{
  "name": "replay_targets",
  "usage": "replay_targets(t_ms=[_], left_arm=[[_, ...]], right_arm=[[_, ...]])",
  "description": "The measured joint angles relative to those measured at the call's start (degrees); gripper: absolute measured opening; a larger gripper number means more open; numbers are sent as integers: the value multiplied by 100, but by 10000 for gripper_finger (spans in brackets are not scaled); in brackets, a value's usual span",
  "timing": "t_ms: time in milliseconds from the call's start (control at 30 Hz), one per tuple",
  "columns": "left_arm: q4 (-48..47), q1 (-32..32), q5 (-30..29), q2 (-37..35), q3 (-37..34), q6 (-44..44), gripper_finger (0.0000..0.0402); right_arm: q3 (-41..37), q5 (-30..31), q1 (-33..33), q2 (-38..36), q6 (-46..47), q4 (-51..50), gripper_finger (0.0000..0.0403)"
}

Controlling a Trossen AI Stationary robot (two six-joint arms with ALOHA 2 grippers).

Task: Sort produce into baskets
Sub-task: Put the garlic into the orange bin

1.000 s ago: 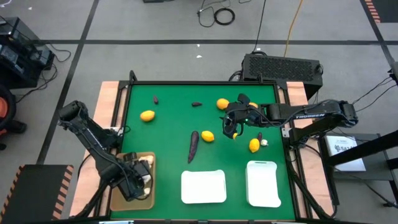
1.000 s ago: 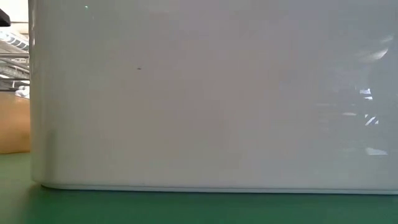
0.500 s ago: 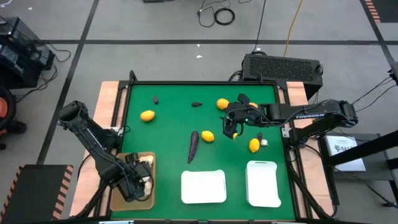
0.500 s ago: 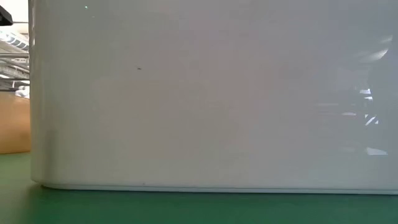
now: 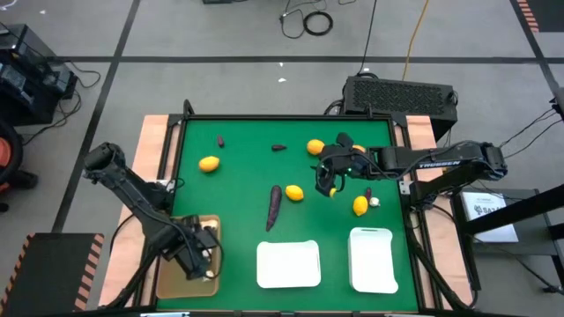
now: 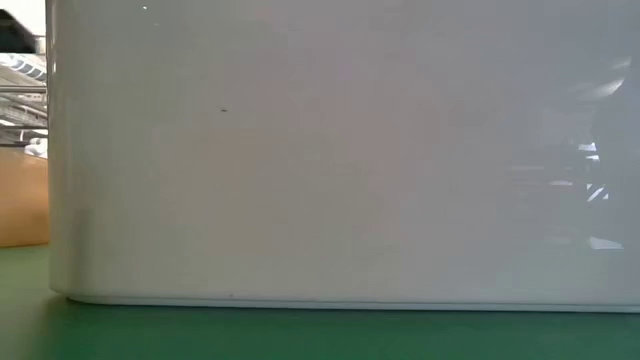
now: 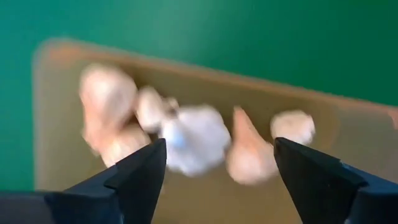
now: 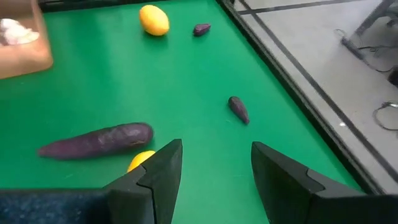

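Observation:
My left gripper [image 7: 219, 148] hangs open, pointing down over the tan basket [image 5: 181, 286] at the table's near left. Several whitish bulbs [image 7: 193, 138] lie on that basket's floor under the gap between the fingers, and the fingers are clear of them. My right gripper [image 8: 216, 157] stands open and empty above the mat at mid right [image 5: 328, 180]. A long purple piece [image 5: 274, 204] and a yellow fruit [image 5: 294, 193] lie on the mat near it. Two white baskets [image 5: 288, 264] [image 5: 373, 259] stand at the near edge.
More yellow fruits [image 5: 209, 163] [image 5: 315, 147] [image 5: 359, 205] lie on the green mat. So do small purple pieces [image 5: 220, 140] [image 5: 278, 147] and a whitish bulb [image 5: 374, 202]. In the low view a white basket's wall [image 6: 340, 150] blocks nearly everything.
My left gripper has shifted and turned a little above the tan basket, toward the table's right edge. The produce on the mat lies where it was.

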Motion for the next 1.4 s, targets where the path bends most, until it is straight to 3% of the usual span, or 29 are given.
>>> replay_targets(t_ms=[233,433,567,767,1000,1133,1267,1400], left_arm=[[38,271,-1245,0,0,1566,299],[31,476,-2441,-181,0,2756,299],[30,696,-2763,-465,0,3407,299],[120,1010,-3153,-1159,-167,4017,299],[1394,1476,-3182,-2623,-1438,4274,299],[3073,1731,-3006,-3368,-2239,4929,299],[4966,1966,-2287,-3765,-2904,5639,299],[5837,2114,-1950,-3809,-3214,5794,299]], right_arm=[[30,-502,4,1,132,-598,183],[269,-1635,4,-2,1588,-1929,183],[350,-2255,4,-4,2254,-2982,183],[345,-2380,44,-2,3043,-4851,183],[208,-2382,181,-4,4012,-5788,183],[-117,-2393,381,-4,3802,-5780,183],[-608,-2416,515,-4,3481,-5507,183],[-1125,-2430,531,-4,3040,-5078,183]])
